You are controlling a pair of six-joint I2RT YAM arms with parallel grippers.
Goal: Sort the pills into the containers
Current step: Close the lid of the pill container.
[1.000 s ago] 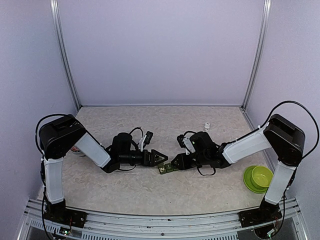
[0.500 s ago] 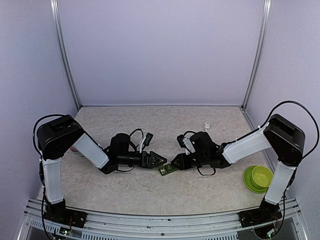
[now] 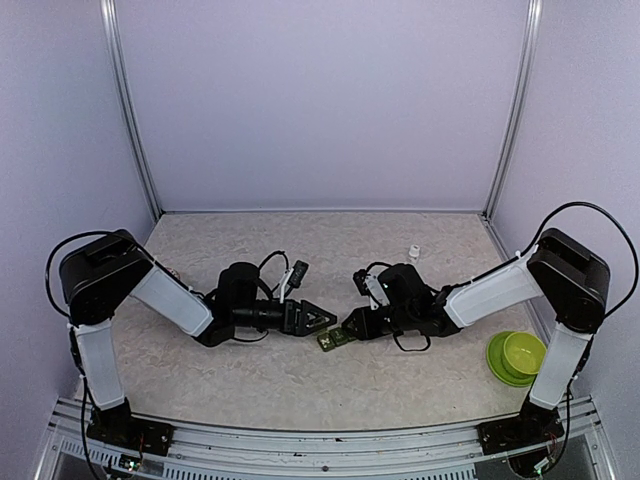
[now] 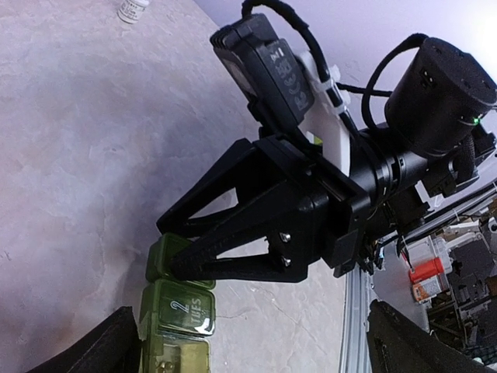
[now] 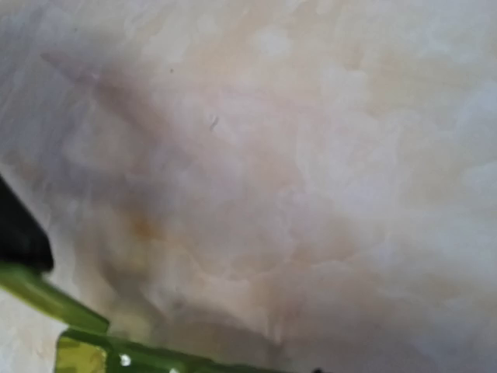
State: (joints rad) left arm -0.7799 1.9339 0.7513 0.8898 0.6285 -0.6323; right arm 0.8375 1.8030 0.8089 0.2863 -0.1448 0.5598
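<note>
A green pill organizer (image 3: 335,338) lies on the table between the two arms. In the left wrist view its lid marked "2 TUES" (image 4: 177,307) is down, and the compartment below it (image 4: 167,356) looks uncovered, with small bits inside. My right gripper (image 3: 350,328) comes in from the right, and its black fingers (image 4: 202,249) are shut on the organizer's end compartment (image 4: 165,256). My left gripper (image 3: 320,318) points at the organizer from the left, open wide, and its own fingers (image 4: 116,342) frame the view. The right wrist view is blurred and shows only a green edge of the organizer (image 5: 54,299).
A small white bottle (image 3: 413,252) stands at the back right, also visible in the left wrist view as the white bottle (image 4: 132,9). Green bowls (image 3: 517,355) sit stacked at the right near the right arm's base. Aluminium rails line the near table edge (image 3: 320,435).
The left arm's shoulder and upper link have swung to the left while its gripper stays by the organizer. The right arm and organizer have not moved.
</note>
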